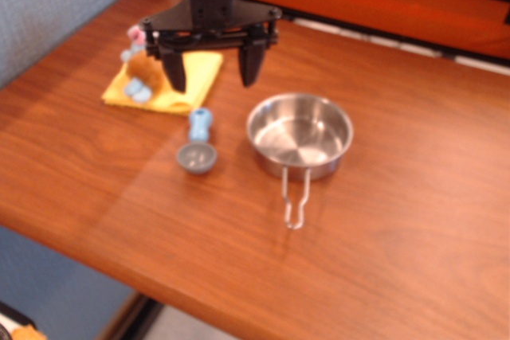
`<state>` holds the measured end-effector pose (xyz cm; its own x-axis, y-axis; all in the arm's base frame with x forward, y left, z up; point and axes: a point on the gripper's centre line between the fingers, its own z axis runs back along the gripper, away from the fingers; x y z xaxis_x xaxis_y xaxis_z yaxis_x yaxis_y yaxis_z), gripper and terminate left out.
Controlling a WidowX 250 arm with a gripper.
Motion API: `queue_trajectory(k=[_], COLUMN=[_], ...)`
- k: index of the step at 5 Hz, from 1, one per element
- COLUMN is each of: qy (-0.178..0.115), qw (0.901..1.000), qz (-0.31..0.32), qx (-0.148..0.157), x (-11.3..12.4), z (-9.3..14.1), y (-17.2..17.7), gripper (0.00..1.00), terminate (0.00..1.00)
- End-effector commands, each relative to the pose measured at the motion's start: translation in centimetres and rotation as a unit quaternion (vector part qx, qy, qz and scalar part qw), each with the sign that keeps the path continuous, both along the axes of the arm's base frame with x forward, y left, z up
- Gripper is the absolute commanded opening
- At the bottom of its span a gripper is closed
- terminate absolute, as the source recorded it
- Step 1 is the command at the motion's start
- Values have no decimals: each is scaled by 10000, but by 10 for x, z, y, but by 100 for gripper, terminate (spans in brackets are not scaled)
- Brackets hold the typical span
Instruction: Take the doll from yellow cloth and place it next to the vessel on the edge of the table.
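The doll, orange-brown with light blue feet and a pink ear, lies on the yellow cloth at the table's back left. My black gripper hangs open over the cloth. One finger stands just right of the doll, partly covering it. The other finger is past the cloth's right edge. It holds nothing. The vessel, a shiny steel pan with a wire handle, sits mid-table to the right. The table is reddish-brown wood.
A small blue-grey scoop with a light blue handle lies between the cloth and the pan. A grey wall is at the left. The table's front edge runs diagonally at bottom left.
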<state>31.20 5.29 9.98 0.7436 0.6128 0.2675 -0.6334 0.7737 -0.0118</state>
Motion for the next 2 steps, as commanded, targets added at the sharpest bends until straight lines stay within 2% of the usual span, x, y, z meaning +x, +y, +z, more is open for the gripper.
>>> queue_trajectory(k=[1,2], qy=[-359,-265], qw=[9988,9987], qz=[329,430], qx=[75,58], x=[31,37], z=[4,-1], y=[68,93], gripper=[100,100], terminate=[0,0])
